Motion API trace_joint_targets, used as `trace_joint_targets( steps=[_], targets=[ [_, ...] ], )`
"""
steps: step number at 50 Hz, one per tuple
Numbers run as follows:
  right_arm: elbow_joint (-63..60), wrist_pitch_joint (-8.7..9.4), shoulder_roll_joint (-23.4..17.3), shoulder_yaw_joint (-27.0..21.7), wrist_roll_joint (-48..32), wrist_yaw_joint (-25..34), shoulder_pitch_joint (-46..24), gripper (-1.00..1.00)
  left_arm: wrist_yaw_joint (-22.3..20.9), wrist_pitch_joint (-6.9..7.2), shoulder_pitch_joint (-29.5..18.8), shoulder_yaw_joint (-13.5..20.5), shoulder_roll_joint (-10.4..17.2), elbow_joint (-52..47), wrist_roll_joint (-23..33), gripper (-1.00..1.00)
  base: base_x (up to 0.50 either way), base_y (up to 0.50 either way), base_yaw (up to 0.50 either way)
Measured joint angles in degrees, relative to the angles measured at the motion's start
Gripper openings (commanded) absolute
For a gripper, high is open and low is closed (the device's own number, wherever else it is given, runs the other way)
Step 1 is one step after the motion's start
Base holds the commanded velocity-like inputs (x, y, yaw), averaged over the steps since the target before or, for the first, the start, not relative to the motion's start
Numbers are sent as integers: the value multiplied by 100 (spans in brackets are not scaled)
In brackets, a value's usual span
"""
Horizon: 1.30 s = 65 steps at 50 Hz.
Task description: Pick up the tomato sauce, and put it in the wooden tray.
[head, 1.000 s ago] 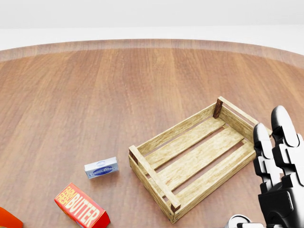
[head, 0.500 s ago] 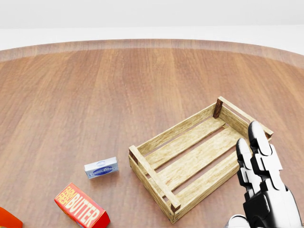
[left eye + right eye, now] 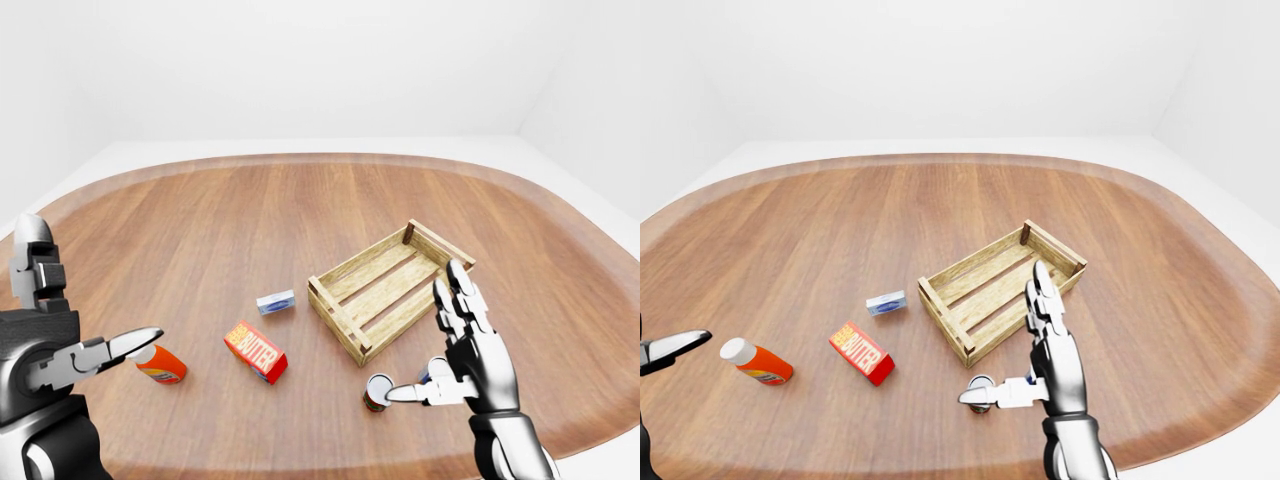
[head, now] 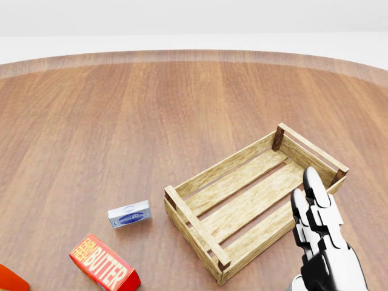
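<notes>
Tomato sauce can [image 3: 378, 392]: upright on the round wooden table [image 3: 200, 230], just below the wooden tray [image 3: 385, 288] in the left-eye view. Immediately left of the right hand [image 3: 468, 345], fingers spread, thumb at its side. Left hand [image 3: 60, 350] open, far off.

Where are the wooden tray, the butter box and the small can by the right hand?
wooden tray [image 4: 254, 200], head view, on a middle floor slat.
butter box [image 3: 256, 351], left-eye view, on its lettered top face.
small can [image 3: 377, 391], left-eye view, on its top.
</notes>
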Motion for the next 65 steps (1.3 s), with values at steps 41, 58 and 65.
trace_joint_targets(
  steps=[41, 58, 65],
  targets=[
    [578, -483, -211, 337, -101, -216, 152, 100, -7, 0, 6, 10, -16, -60, -3, 92, 0, 0, 0],
    [826, -690, -297, 481, -141, -303, 201, 100, 1, 0, -16, -11, 0, -9, 17, 92, 0, 0, 0],
    [956, -792, -338, 547, -156, -348, 215, 100, 6, 0, -22, -12, 7, 10, 16, 92, 0, 0, 0]
  ],
)
